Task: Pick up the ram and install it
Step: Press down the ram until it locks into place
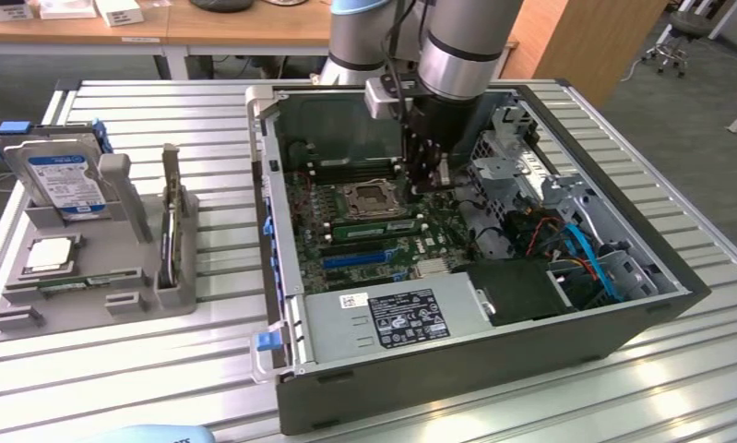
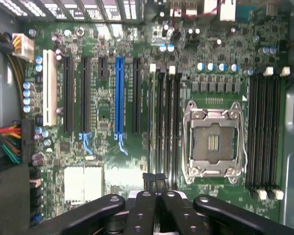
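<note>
My gripper (image 1: 427, 180) hangs inside the open computer case (image 1: 284, 305), low over the motherboard (image 2: 103, 112), and it is shut with nothing between its fingers (image 2: 148, 183). A long green stick that looks like the ram (image 1: 374, 225) stands in a memory slot beside the empty processor socket (image 1: 371, 197). In the wrist view the ram (image 2: 152, 122) appears edge-on as a pale line in the slot farthest from the socket (image 2: 213, 142). The closed fingertips sit over the near end of that row of slots, apart from the board.
A grey parts tray (image 1: 98, 309) on the exterior view's left carries a blue-labelled hard drive (image 1: 61, 180), a square silver processor chip (image 1: 51, 254) and an upright slotted holder (image 1: 172, 240). Inside the case sit the power supply (image 1: 393, 318), drive cages (image 1: 516, 157) and blue cables (image 1: 589, 254).
</note>
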`<action>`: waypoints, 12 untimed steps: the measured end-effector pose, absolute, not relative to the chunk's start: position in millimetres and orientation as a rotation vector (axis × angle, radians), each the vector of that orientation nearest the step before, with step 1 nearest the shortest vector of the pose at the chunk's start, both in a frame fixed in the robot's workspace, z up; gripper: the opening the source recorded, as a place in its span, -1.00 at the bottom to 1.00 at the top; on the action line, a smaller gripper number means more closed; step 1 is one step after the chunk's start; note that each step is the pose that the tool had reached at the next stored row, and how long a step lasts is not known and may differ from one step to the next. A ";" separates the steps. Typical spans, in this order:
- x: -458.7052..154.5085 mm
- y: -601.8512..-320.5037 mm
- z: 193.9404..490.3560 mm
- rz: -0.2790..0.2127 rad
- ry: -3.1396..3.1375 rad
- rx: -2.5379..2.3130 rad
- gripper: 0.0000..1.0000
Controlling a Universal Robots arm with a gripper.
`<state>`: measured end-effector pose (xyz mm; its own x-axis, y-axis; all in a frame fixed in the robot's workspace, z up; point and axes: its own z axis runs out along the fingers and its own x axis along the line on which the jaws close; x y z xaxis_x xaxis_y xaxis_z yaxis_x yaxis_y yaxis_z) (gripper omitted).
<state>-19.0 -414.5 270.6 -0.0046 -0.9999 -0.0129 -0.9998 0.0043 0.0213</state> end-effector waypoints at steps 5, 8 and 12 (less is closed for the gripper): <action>-7.6 -414.6 270.6 -0.038 -2.222 2.212 -0.80; -1.7 -414.6 270.6 -0.038 -2.222 2.212 -0.80; 3.1 -414.6 270.6 -0.038 -2.222 2.212 -0.80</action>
